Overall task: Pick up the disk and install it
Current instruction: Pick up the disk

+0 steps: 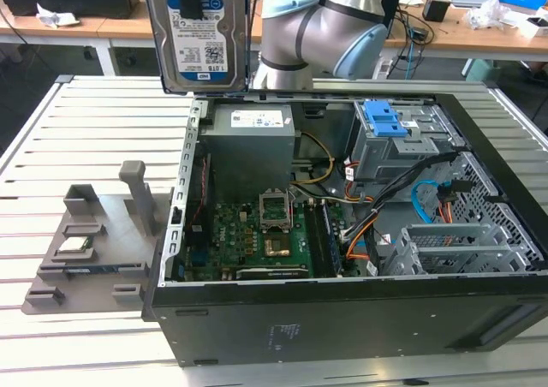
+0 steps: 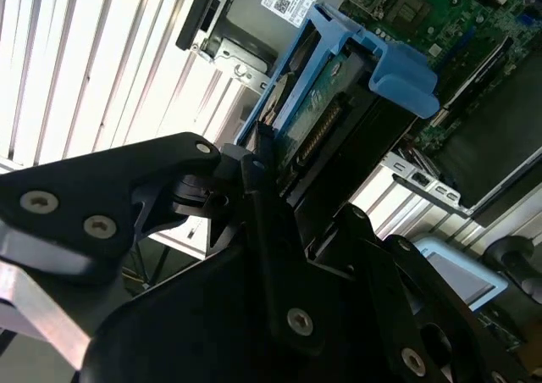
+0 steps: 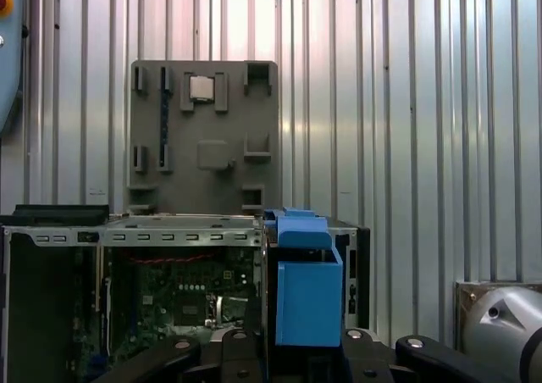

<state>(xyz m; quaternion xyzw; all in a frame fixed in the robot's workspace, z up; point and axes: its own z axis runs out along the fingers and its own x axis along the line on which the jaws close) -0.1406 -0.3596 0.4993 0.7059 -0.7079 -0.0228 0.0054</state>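
The hand [image 2: 284, 167] is clenched on the disk [image 1: 204, 40]. Its black fingers press on the two flat faces near the upper end, as the second wrist view shows. In the exterior view the disk hangs in the air, upright, with its long axis running from 12 to 6 o'clock and the labelled face toward the camera. Its lower edge is just above the far wall of the open computer case [image 1: 342, 314], close over the power-supply box [image 1: 253, 143], and it seems to touch nothing there. The drive cage [image 1: 377, 151] with the blue latch lies toward 4 o'clock from the disk, well apart, inside the same case. I judge that the disk is picked up but not yet installed, because the cage is to the side and lower. The case stands on the slatted tabletop [image 1: 94, 122].
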